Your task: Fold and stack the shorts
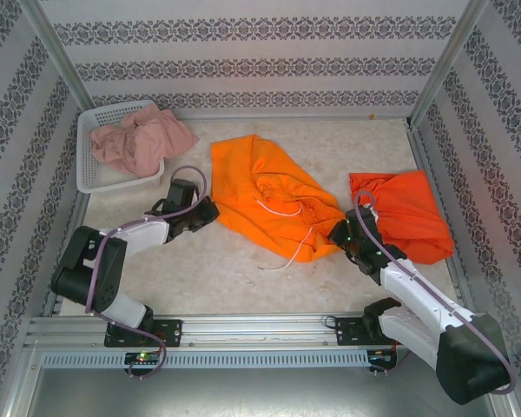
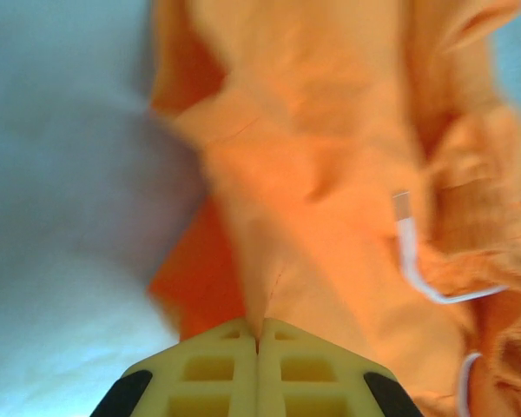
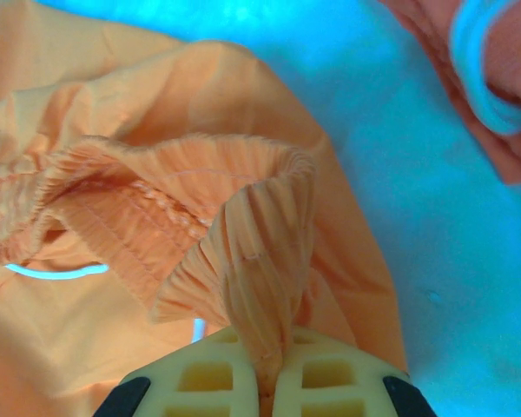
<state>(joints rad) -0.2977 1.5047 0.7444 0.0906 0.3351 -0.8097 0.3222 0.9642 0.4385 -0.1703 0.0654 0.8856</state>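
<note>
Yellow-orange shorts (image 1: 269, 200) lie crumpled mid-table, with a white drawstring trailing toward the front. My left gripper (image 1: 210, 211) is at their left edge and shut on a pinch of the cloth (image 2: 269, 295), which rises in a ridge from between the pads. My right gripper (image 1: 337, 234) sits at the shorts' right end, shut on the gathered waistband (image 3: 265, 261). Red-orange shorts (image 1: 399, 213) lie bunched on the right, just behind the right wrist. Dusty pink shorts (image 1: 143, 139) spill out of the basket at the back left.
A white mesh basket (image 1: 91, 169) stands in the back left corner against the wall. Metal frame posts and patterned walls close in the table on three sides. Bare table surface (image 1: 234, 269) lies between the two arms at the front.
</note>
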